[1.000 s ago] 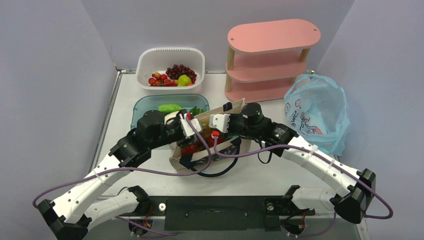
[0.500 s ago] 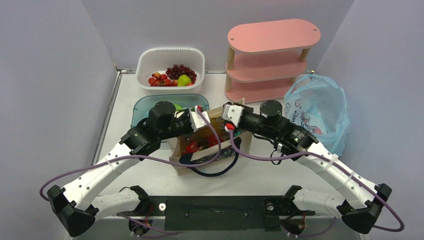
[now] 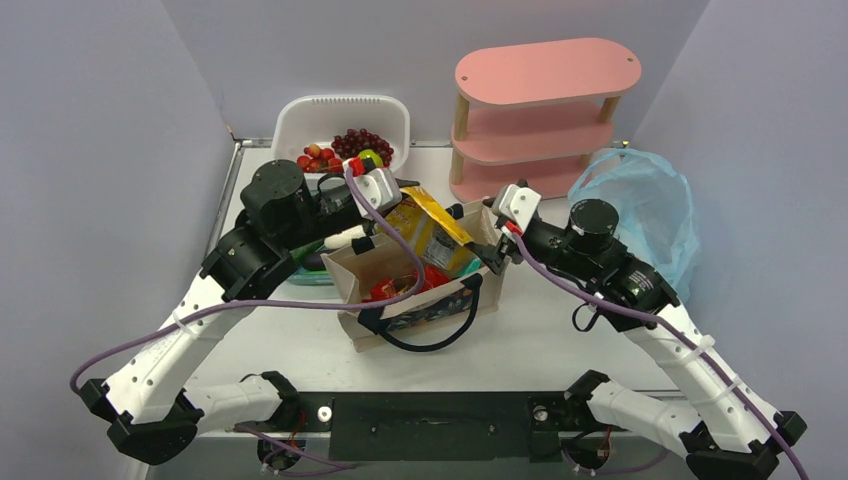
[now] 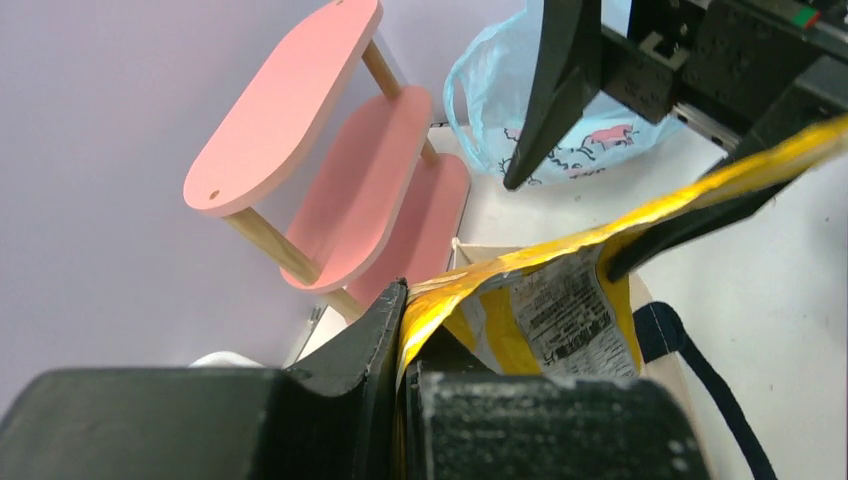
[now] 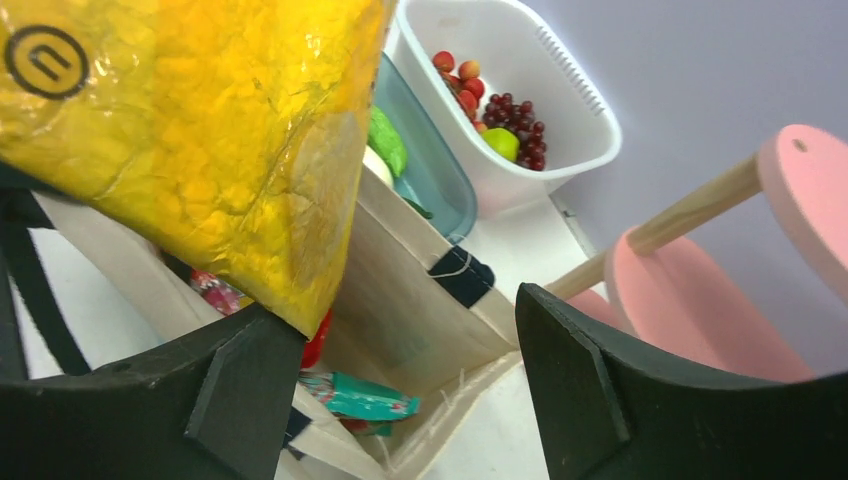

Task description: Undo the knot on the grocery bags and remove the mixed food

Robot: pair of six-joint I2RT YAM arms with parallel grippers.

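Clamping yellow packet (image 5: pixel 200 130), left tool (image 4: pixel 402 318), circled-e logo (image 5: pixel 45 60)

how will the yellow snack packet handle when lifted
The yellow snack packet is probably light and floppy: it hangs creased from the left fingers pinching one edge. Its glossy film may be slippery, so it might slip.

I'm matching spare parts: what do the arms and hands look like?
The left arm and right arm are alike: white links, black rounded joint housings, a purple cable looped along each. The left hand and right hand have white bodies with small red parts and two black, wedge-shaped fingers.
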